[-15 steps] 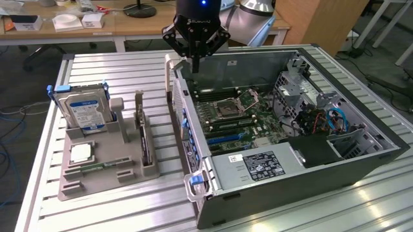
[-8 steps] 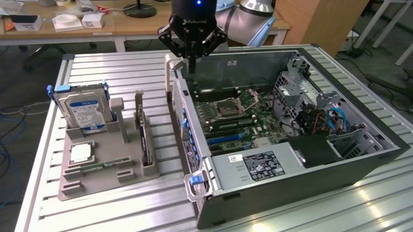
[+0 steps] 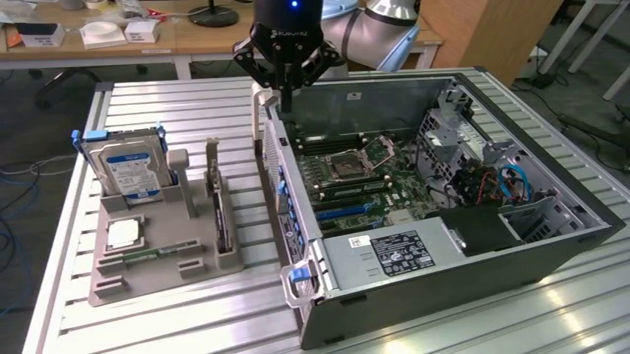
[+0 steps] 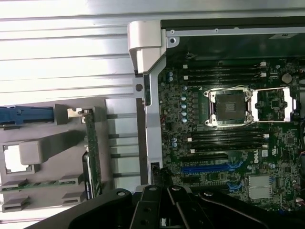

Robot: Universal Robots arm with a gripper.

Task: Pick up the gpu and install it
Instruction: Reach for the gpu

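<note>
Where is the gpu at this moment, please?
The gpu stands on edge in the grey holder on the exterior view's left, between the hard drive and the open computer case.

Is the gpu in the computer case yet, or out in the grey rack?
Out. The gpu stands on edge in the grey rack, beside the open computer case.
</note>
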